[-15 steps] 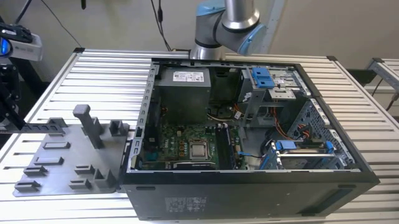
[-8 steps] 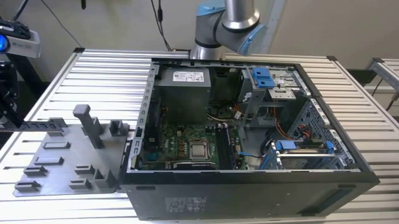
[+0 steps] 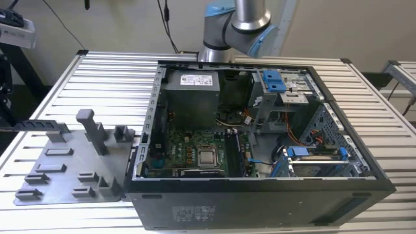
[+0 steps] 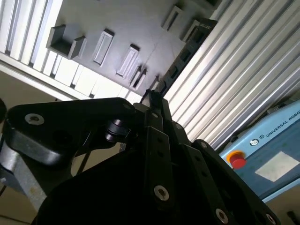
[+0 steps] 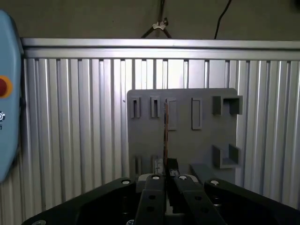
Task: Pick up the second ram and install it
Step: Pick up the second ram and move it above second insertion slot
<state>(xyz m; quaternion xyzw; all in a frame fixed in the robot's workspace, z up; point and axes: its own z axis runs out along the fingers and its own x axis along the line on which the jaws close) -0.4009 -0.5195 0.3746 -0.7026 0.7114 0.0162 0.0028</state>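
Arm (image 3: 237, 22): blue-and-silver joint at the top edge of the exterior view, beyond the far wall of the open computer case (image 3: 260, 200). In both wrist views the gripper (image 5: 168, 177) hangs well above the grey tray (image 5: 187, 140) on the ribbed table (image 5: 70, 117); fingers drawn narrow, nipped on the second ram (image 5: 165, 131), a slim bar seen edge-on, jutting from the tips toward the tray's slots. Labels: white sticker (image 3: 197, 78) on the power supply; pale sticker (image 3: 195, 213) on the case's near side; pale print on the blue pendant (image 4: 272, 154), beside its red button (image 4: 237, 160).
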